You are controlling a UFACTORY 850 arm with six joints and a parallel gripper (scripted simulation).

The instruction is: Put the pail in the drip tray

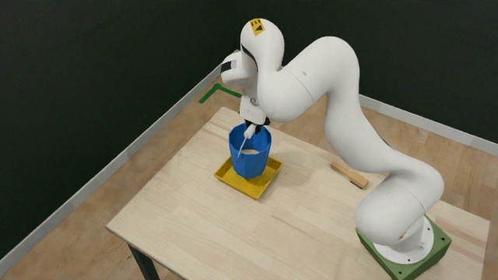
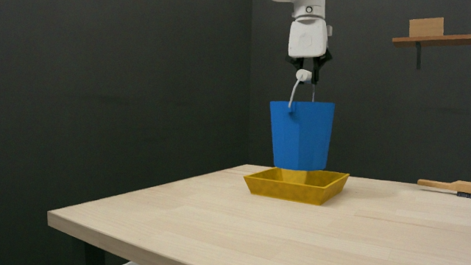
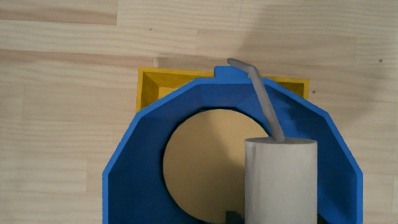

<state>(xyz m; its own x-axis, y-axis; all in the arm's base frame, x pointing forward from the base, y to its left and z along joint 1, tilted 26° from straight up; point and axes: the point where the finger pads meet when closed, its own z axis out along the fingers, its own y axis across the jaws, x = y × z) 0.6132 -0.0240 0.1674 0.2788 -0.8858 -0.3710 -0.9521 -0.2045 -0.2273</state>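
The blue pail (image 2: 302,135) hangs upright from its white handle grip (image 2: 304,75). My gripper (image 2: 309,71) is shut on that grip. The pail's base sits just above the rim of the yellow drip tray (image 2: 296,184), over the tray's middle. In the top view the pail (image 1: 249,150) covers most of the tray (image 1: 249,178). In the wrist view I look down into the pail (image 3: 232,155); the handle grip (image 3: 280,181) fills the lower right and the tray's corners (image 3: 150,87) show past the pail's rim. The fingertips are hidden there.
A wooden-handled brush (image 1: 349,175) lies on the table to the right of the tray; it also shows in the exterior view (image 2: 444,185). A wall shelf with a box (image 2: 427,31) hangs at the far right. The arm's green base (image 1: 405,249) stands at the table's near right corner.
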